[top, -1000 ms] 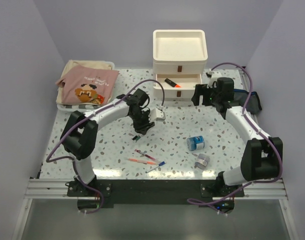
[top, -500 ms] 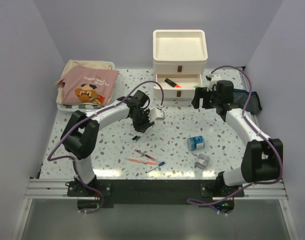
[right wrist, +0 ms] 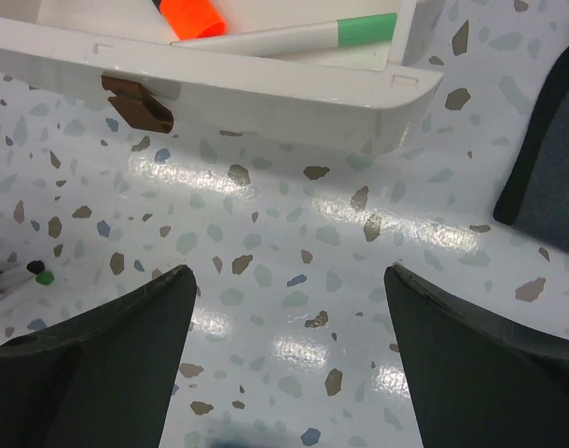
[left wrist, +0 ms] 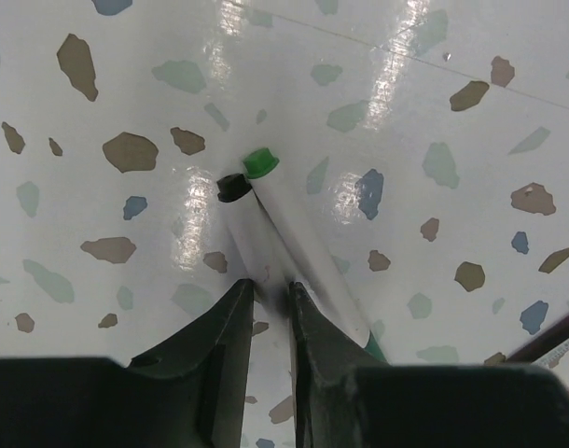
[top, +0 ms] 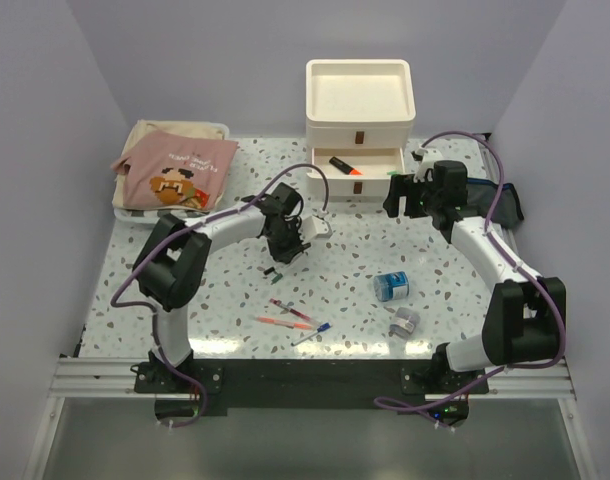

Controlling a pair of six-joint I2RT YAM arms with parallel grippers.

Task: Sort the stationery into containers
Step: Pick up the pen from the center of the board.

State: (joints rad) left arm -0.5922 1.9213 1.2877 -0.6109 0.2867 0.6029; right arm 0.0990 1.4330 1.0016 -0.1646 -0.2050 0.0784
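Two white markers lie side by side on the table, a black-tipped marker (left wrist: 236, 210) and a green-tipped marker (left wrist: 284, 210). My left gripper (left wrist: 270, 287) (top: 281, 257) is down on the table with its narrow jaws pressed on the black-tipped one; the green-tipped one runs under the right finger. The right gripper (right wrist: 286, 280) (top: 393, 193) hovers wide open with nothing in it, before the cream drawer unit (top: 360, 125). Its open drawer (right wrist: 266, 89) holds an orange marker (right wrist: 193, 16) and a white marker with a green band (right wrist: 294, 35). The navy pouch (right wrist: 546, 177) (top: 507, 202) lies at the right edge.
A blue roll (top: 391, 286) and a grey roll (top: 404, 322) sit right of centre. Thin red and blue pens (top: 289, 316) lie near the front edge. A pink printed bag (top: 175, 170) rests on a tray at the back left. Purple cables arch over both arms.
My left jaws have narrowed around the black-tipped marker, and the left wrist has dropped slightly toward the table. The right gripper shifted a little early on and has since held still.
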